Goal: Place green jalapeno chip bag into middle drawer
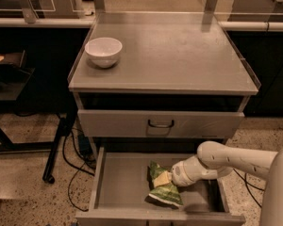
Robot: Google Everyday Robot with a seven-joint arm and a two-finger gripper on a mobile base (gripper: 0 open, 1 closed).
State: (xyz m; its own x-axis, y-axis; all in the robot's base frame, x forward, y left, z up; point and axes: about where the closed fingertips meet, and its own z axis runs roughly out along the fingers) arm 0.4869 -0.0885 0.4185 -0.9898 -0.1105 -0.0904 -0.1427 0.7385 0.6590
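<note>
Now the green jalapeno chip bag (163, 190) lies inside the open middle drawer (121, 182), apparently delivered; the gripper (174, 175) sits against its middle, grip or release impossible to tell, beneath the table (179, 55) bearing a white bowl (104, 51).

Matt metal middle drawer (122, 185), crinkly chip bag (164, 193), smooth white gripper (175, 175) inside it

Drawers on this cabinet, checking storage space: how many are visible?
2: a shut drawer under the countertop, and the open middle drawer below, gripper inside at the green jalapeno chip bag. Others may be hidden.
</note>
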